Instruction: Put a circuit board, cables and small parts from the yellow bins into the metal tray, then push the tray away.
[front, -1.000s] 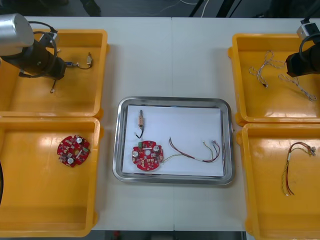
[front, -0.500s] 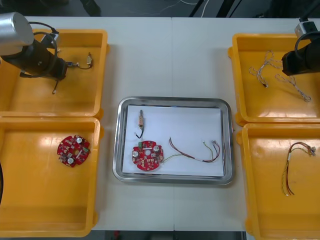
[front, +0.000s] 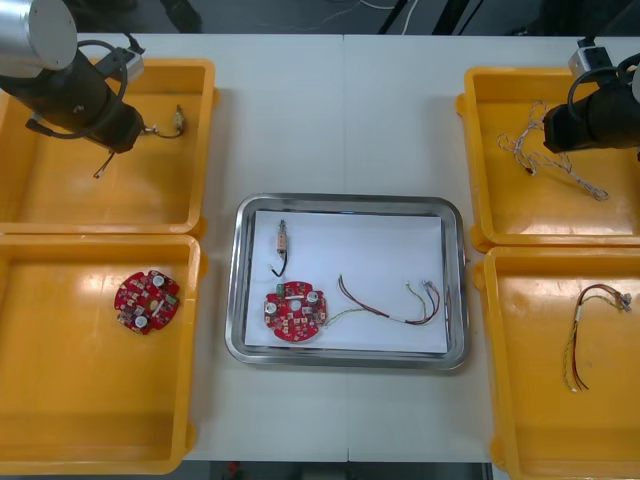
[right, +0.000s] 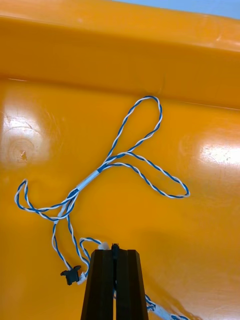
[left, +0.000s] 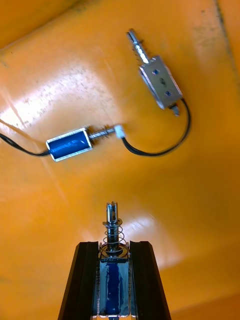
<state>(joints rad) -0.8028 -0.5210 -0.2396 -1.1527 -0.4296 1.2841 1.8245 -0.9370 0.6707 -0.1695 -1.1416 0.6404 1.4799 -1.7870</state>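
Note:
Over the far left yellow bin (front: 130, 205), my left gripper (front: 128, 135) (left: 114, 246) is shut on a small metal part (left: 113, 270) with a blue body and a spring; its black wire (front: 103, 168) dangles below. Two more small metal parts (left: 70, 144) (left: 160, 87) lie on the bin floor beyond the fingers. My right gripper (front: 553, 135) (right: 115, 251) hangs over the far right yellow bin (front: 560, 215), shut on the twisted blue and white cable (right: 125, 160) (front: 585, 182). The metal tray (front: 350, 202) holds a circuit board (front: 295, 312), a small metal part (front: 283, 240) and a red and yellow cable (front: 390, 300).
The near left bin (front: 90, 400) holds another red circuit board (front: 146, 300). In the near right bin (front: 560, 420) lies a red and yellow cable (front: 583, 335). Bare table runs between the bins, beyond and in front of the tray.
The left gripper has moved toward the table's far edge with the small part, its wire following. The right gripper has shifted left, dragging the blue and white cable with it.

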